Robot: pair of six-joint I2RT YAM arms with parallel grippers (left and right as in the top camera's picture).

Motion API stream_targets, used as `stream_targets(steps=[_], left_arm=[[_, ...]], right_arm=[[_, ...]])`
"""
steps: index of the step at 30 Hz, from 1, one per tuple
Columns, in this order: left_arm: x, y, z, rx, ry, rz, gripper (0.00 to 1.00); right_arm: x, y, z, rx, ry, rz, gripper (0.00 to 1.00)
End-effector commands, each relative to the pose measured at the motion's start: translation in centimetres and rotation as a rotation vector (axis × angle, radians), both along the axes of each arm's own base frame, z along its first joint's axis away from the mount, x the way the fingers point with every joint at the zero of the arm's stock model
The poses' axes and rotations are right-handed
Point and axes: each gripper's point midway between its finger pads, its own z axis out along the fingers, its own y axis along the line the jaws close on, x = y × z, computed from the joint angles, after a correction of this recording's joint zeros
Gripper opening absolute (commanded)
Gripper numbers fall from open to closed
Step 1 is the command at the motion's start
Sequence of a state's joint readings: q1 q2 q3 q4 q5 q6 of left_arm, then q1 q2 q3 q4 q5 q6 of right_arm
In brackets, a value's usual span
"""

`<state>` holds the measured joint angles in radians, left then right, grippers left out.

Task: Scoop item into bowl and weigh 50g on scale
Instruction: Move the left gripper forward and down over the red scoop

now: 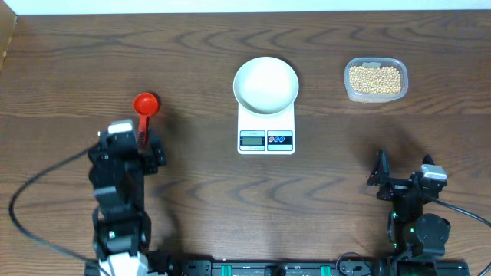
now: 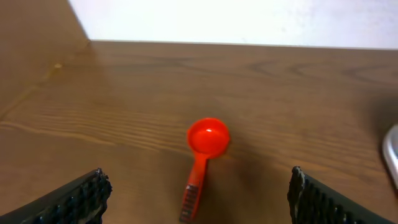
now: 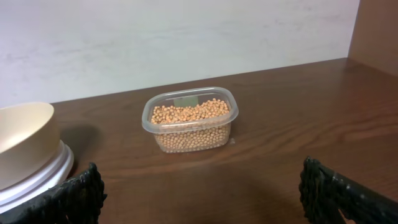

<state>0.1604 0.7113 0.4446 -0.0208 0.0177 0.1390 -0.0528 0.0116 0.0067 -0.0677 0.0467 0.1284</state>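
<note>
The opening step is in hand: the red measuring scoop (image 2: 206, 139) has not yet been picked up. It lies flat on the wooden table (image 1: 192, 46), cup away from the robot and handle pointing back toward the left gripper (image 2: 197, 179). The jaws of that gripper are spread wide, one to each side of the handle, and in the left wrist view no contact with it is seen. The right gripper (image 3: 199, 183) is likewise held wide open and empty, near the table's front edge and well apart from everything.

The soybeans (image 3: 189, 112) are all seen in the clear plastic tub (image 1: 375, 79), at the far right of the table. The white bowl (image 1: 265, 83) sits empty on the digital kitchen scale (image 1: 266, 135); the display is too small to be read.

Next, the left gripper is judged to need lowering and closing squarely on the handle, so that the cup is kept level. A long reach past the scale to the tub is then called for, and the thin handle could twist in the grip if it is caught off-centre.
</note>
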Motion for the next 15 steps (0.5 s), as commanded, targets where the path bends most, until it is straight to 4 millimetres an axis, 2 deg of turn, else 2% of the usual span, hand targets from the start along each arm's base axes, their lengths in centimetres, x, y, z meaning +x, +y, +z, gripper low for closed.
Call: stream_targets(steps=[1,9,15], left_arm=[[2.4,-0.9,1.2,-0.011,0.042,-0.078,0.93],[6.7,-0.2,1.8,-0.06,0.225,-0.084,0.93],[9.2,0.7,2.9,-0.177,0.342,-0.128,0.93]], right_arm=[[0.0,0.2,0.0,0.005,-0.002,0.007,0.99],[0.0,0.2,0.0,0.005,-0.002,0.007,0.99],[0.0,0.2,0.0,0.005,-0.002,0.007,0.99]])
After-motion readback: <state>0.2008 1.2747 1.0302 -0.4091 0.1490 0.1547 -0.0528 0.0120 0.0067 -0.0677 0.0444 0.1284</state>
